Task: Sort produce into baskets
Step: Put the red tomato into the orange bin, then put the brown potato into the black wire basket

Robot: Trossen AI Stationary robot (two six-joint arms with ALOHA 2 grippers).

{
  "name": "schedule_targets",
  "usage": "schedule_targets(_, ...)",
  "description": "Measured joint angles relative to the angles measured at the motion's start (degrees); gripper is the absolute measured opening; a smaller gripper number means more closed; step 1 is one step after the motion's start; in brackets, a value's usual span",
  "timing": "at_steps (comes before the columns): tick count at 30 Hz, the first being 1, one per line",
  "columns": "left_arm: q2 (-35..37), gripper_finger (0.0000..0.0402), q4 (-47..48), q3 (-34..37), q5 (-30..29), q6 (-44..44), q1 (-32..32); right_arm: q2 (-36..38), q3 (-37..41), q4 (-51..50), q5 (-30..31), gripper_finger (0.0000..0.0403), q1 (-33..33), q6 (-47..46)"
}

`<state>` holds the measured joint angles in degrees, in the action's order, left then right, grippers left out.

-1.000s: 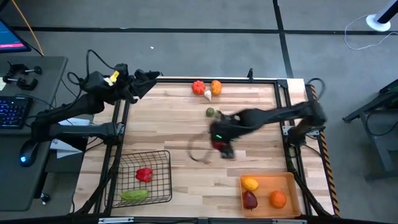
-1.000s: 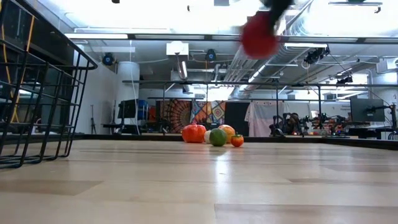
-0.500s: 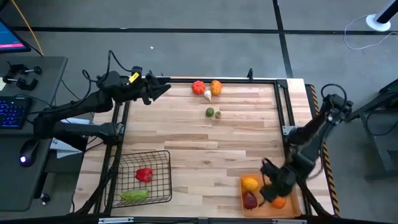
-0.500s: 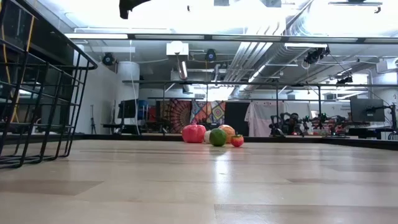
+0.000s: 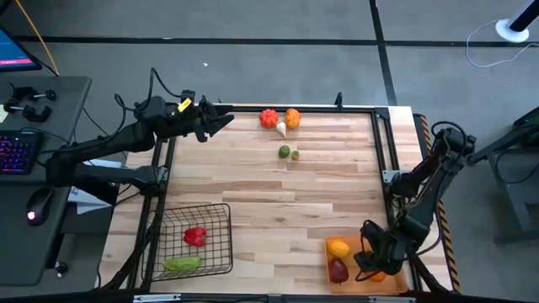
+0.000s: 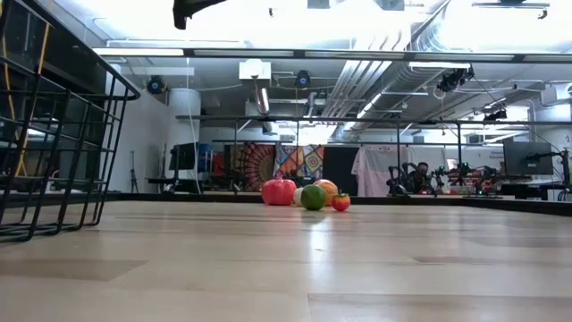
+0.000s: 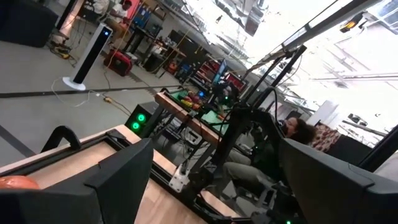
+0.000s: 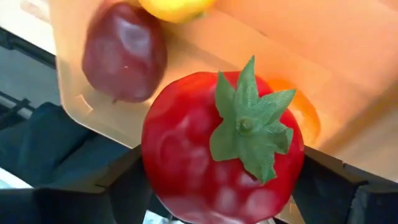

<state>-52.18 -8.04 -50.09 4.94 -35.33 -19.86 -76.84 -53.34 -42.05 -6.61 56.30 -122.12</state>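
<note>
Right gripper (image 5: pixel 370 257): I hung over the orange tray (image 5: pixel 397 242) at the table's 5 o'clock corner.
Right fingers (image 8: pixel 124 186): clasped on the red tomato (image 8: pixel 205 155); one finger pressed each side of it, its green stem cap facing my wrist camera.
Red tomato: in my grip, above the tray floor, not resting on it.
Tray contents: a dark red fruit (image 5: pixel 338 270) at the tray's 7 o'clock, a yellow fruit (image 5: pixel 338 248) just beyond it toward 12 o'clock, and an orange fruit (image 8: pixel 308 118) mostly hidden under the tomato.
Left gripper (image 5: pixel 221 122): I hovered at the table's 11 o'clock corner, above the far-left edge, well apart from all the produce.
Left fingers (image 7: pixel 118 180): spread wide, nothing between them.
Wire basket (image 5: pixel 217 209): at the table's 7 o'clock corner, holding a red piece (image 5: pixel 194 236) and a green piece (image 5: pixel 182 263).
Unsorted produce: at 12 o'clock by the far edge lay a red-orange piece (image 5: pixel 269 118), an orange piece (image 5: pixel 293 117) and a white piece (image 5: pixel 281 128), close together; a round green piece (image 5: pixel 285 151) lay a little toward 6 o'clock from them, with a small red piece (image 6: pixel 340 202) just beside it.
</note>
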Motion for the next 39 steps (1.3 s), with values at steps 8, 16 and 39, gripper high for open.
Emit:
schedule_targets(8,0.0,0.0337,0.0,0.0,0.0,0.0,0.0,0.0,0.0,2.4,-0.5,0.0312,-5.6,6.3)
schedule_targets(16,0.0,0.0337,0.0,0.0,0.0,0.9,0.0,0.0,-0.2,4.3,-6.9,0.0312,-9.1,12.9)
schedule_targets(39,-1.0,0.0337,-1.7,0.0,0.6,-7.8,-2.7,7.4,-0.2,4.1,4.7,0.0374,-20.8,21.1)
